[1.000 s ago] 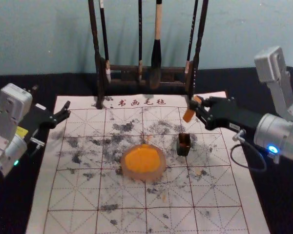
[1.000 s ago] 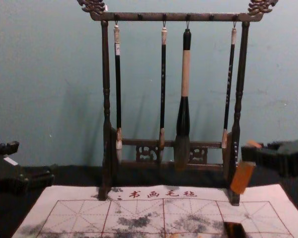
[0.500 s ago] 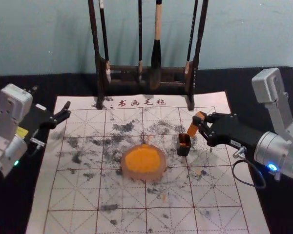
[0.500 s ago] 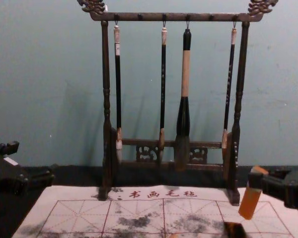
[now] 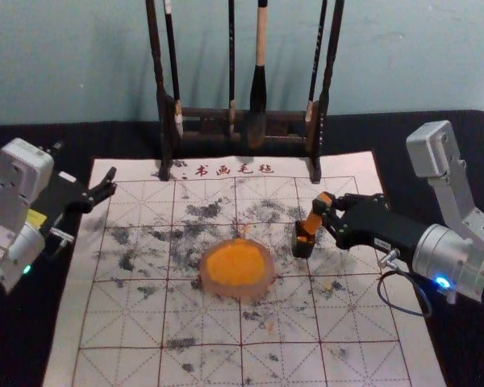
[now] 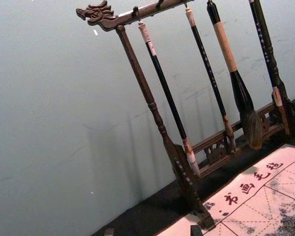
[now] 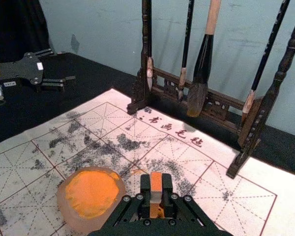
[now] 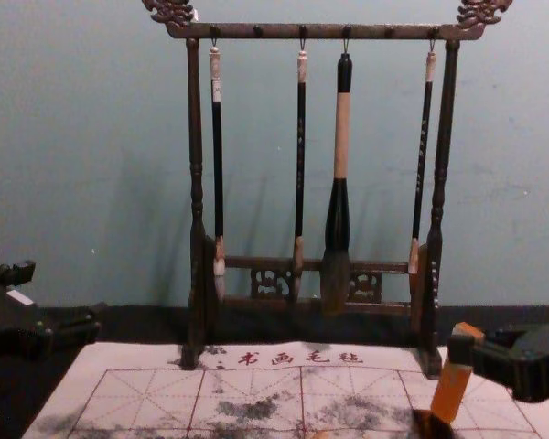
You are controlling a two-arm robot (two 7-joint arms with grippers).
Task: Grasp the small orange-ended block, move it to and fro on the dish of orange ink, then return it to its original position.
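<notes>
Orange-ended block (image 5: pixel 314 219) pinched at the mouth of the dark holder (image 5: pixel 302 247)

The block tilts, top toward the counter's (image 5: pixel 468 347) right edge, its lower end at the holder's mouth; how deep it sits, I cannot tell. The right pincer (image 5: pixel 326 211) is pressed on the block's upper part, and the wrist view shows both fingers (image 7: pixel 145 189) against its sides. The right arm (image 5: pixel 387 224) reaches in low from the counter's right side. A gap of mat (image 5: pixel 129 363) parts the holder from the dish of orange ink (image 5: pixel 269 279). Toward the counter's far edge stands the brush rack (image 5: pixel 202 114), well apart from the block. The left pincer (image 5: pixel 108 184) hangs spread over the mat's left edge.
</notes>
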